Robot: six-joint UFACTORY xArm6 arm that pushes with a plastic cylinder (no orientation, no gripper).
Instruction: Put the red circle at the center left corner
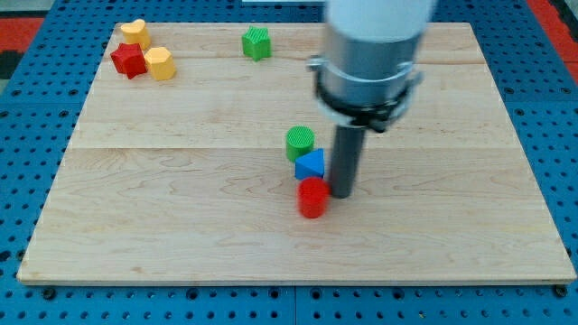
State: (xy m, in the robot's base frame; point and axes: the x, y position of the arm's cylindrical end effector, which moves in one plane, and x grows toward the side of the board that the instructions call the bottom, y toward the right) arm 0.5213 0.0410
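Note:
The red circle (313, 198), a short red cylinder, stands on the wooden board (181, 217) a little below the board's middle. My tip (343, 194) rests on the board right beside it, on its right side, touching or nearly touching it. A blue triangular block (310, 164) sits just above the red circle, left of my rod. A green cylinder (301, 142) sits just above the blue block.
At the view's top left lie a red star block (128, 60), a yellow block (135, 33) and a yellow hexagonal block (160, 63), close together. A green block (256, 42) lies at the top middle. The arm's grey body (370, 54) hangs over the upper middle.

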